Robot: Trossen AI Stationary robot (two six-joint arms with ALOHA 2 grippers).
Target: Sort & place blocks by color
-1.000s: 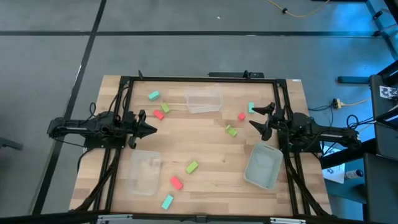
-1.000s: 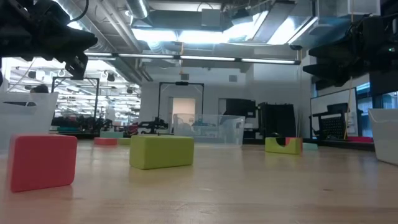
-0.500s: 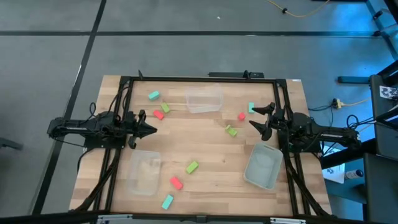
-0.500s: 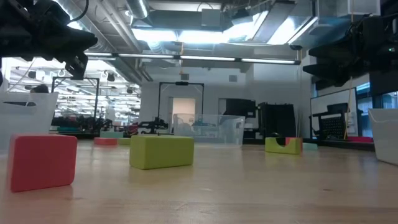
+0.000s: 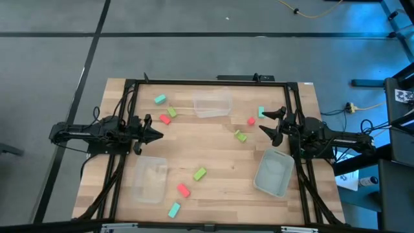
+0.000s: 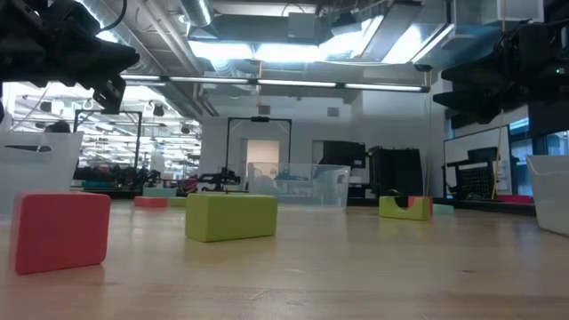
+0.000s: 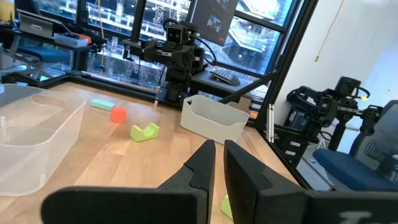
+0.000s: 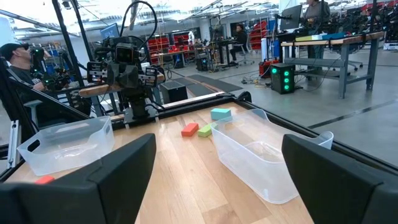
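My left gripper (image 5: 158,135) hangs above the left side of the table (image 5: 220,194), its two fingers (image 7: 205,163) pressed nearly together with nothing between them. My right gripper (image 5: 270,121) hangs above the right side, its fingers (image 8: 118,177) spread wide apart and also bare of any load.

The blocks lie scattered on the wood. At the far left sits a teal block (image 5: 160,99); just nearer than it a lime green block (image 5: 172,112) and a red-pink block (image 5: 165,120) lie close together. All three are left of the clear tub at the far middle (image 5: 212,104).

On the right, a teal block (image 5: 261,112) lies close beside my right gripper, a small red-pink block (image 5: 251,121) is just left of it, and a lime green block with a notch (image 5: 240,136) is a little nearer and farther left. From my left wrist these three show in front of the right arm's base, with a clear tub (image 7: 214,117) near them.

Toward the near edge, a lime green block (image 5: 200,173), a red-pink block (image 5: 184,189) and a teal block (image 5: 174,210) run in a slanted line. They lie just right of the clear tub at the near left (image 5: 150,178). A grey tub (image 5: 273,173) stands at the near right, close under my right arm. No tub shows a block in it.

In the low view the red-pink block (image 6: 60,229) and the lime green one (image 6: 231,217) stand closest to the camera.
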